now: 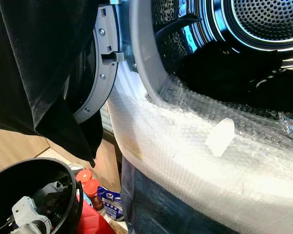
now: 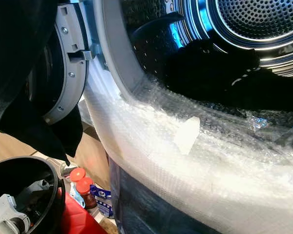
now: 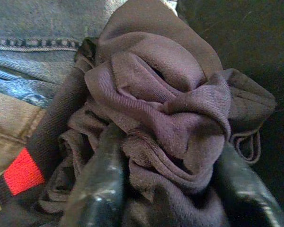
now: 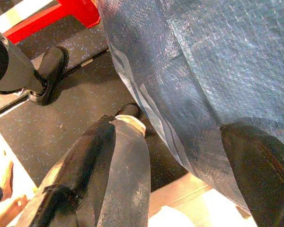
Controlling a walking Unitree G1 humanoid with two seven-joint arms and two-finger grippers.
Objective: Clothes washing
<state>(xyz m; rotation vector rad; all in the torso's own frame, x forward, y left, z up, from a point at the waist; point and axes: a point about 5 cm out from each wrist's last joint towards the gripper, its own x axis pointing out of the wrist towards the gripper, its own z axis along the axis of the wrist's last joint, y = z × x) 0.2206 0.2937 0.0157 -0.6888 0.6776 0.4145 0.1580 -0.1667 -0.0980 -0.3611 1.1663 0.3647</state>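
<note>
The washer's drum (image 1: 263, 24) stands open, with dark clothes (image 1: 234, 73) lying in its mouth. Bubble wrap (image 1: 195, 146) covers the front rim. At the lower left sits a round black basket (image 1: 63, 170), and my left wrist (image 1: 24, 214) reaches down into it. In the left wrist view, my left gripper (image 3: 170, 146) is open around a bunched dark purple garment (image 3: 170, 94), which lies over blue jeans (image 3: 33, 47) and a black piece with a red patch (image 3: 22, 171). My right gripper (image 4: 184, 179) hangs open beside the wrapped washer side (image 4: 203, 61), holding nothing.
A black cloth (image 1: 34, 68) hangs at the upper left in front of the open grey door (image 1: 100, 73). Red-capped bottles (image 1: 88, 187) and a blue pack (image 1: 110, 201) stand on the floor by the washer. A person's black shoe (image 4: 49, 68) and a red frame (image 4: 61, 14) are near my right arm.
</note>
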